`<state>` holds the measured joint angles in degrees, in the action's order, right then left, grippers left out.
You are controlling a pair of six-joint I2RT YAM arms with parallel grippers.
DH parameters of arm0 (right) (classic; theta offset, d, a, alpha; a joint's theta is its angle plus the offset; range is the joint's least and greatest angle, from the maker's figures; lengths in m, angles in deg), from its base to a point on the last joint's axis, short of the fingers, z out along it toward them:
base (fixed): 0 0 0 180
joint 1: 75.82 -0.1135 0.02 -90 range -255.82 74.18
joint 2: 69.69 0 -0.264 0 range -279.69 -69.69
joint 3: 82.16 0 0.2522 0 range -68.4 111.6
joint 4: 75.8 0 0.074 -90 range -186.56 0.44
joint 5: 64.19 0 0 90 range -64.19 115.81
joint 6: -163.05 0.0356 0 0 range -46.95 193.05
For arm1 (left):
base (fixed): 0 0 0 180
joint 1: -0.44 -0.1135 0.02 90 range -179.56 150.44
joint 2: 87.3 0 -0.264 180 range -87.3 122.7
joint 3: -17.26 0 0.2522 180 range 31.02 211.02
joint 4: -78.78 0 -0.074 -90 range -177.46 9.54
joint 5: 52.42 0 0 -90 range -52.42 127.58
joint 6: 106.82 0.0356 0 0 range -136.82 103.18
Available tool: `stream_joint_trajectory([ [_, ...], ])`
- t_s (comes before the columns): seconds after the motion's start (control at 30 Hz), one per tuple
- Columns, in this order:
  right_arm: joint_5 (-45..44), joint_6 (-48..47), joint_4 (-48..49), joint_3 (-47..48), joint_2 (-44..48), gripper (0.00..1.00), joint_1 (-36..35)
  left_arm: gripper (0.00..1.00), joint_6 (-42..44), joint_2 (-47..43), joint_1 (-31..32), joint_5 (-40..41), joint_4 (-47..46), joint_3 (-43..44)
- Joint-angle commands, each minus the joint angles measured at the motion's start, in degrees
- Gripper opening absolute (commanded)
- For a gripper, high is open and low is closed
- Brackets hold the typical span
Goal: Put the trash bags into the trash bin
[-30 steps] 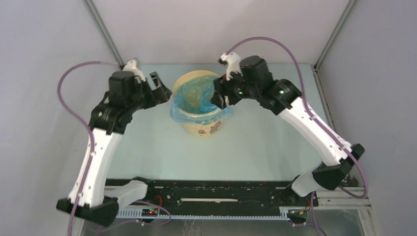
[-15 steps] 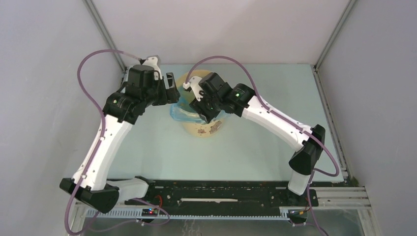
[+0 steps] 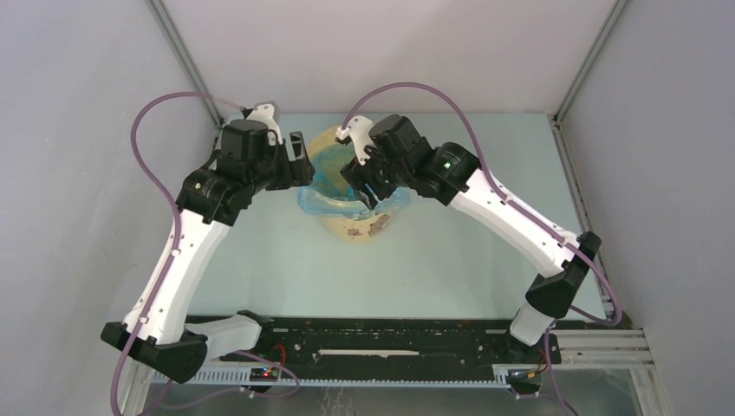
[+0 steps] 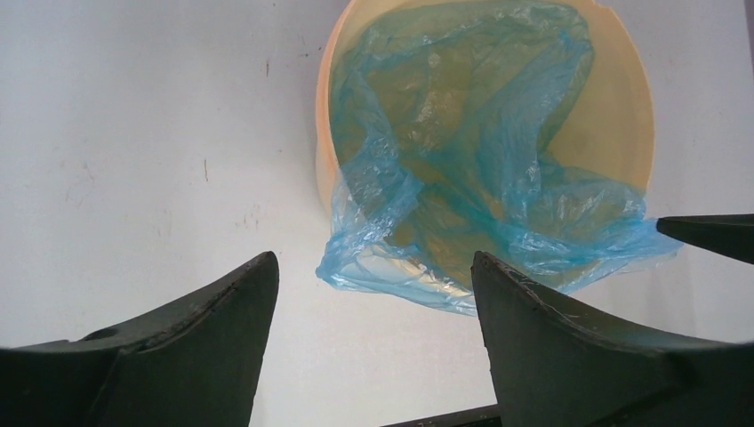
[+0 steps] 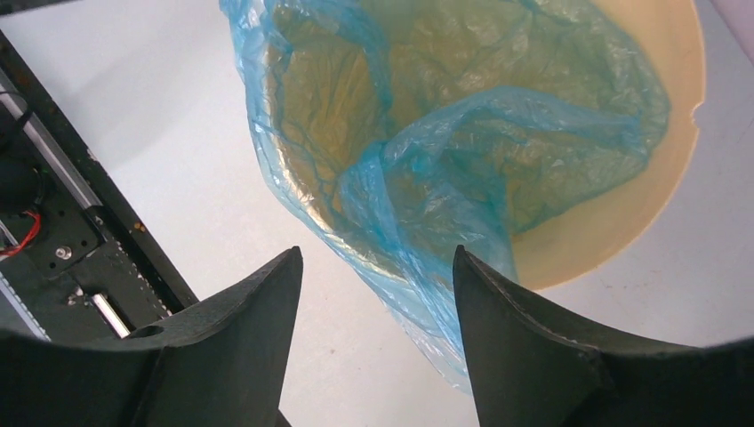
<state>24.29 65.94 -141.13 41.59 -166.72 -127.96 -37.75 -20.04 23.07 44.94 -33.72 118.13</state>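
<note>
The trash bin is a tan-yellow round bucket standing at the back middle of the table; its pale inner wall also shows from above. A crumpled, translucent blue trash bag lies inside it and hangs over the near-left rim. My left gripper hovers at the bin's left rim, open, with nothing between its fingers. My right gripper hangs over the bin's near rim, open too, above the bag's overhanging edge. One right fingertip pokes into the left wrist view.
A black rail with the arm bases runs along the table's near edge. Grey enclosure walls and two metal posts close in the back corners. Purple cables loop above both wrists.
My right gripper shifted slightly left and lower, toward the bin's near rim. My left gripper stayed almost still at the bin's left rim. The bag stayed in the bin.
</note>
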Motion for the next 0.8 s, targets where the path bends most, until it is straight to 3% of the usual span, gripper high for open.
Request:
stream_joint_trajectory([
  [0.0, 0.24, 1.39, 1.24, 1.60, 0.55, 0.71, 1.00, 0.85, 0.73, -1.33, -0.29, -0.32, -1.35, -0.63],
  [0.23, 0.44, 0.17, 0.78, 4.51, -4.62, 0.57, 0.82, 0.85, 0.86, -1.86, -0.82, -0.99, -1.27, -0.04],
  [0.7, -1.56, 0.78, 1.16, 5.44, -8.96, 0.51, 0.99, 0.85, -0.03, -3.06, -0.92, -2.80, -1.74, -1.50],
  [0.77, -1.85, 1.08, 0.80, 5.72, -9.49, 0.44, 0.99, 0.85, -0.08, -2.91, -0.92, -3.02, -1.95, -1.50],
])
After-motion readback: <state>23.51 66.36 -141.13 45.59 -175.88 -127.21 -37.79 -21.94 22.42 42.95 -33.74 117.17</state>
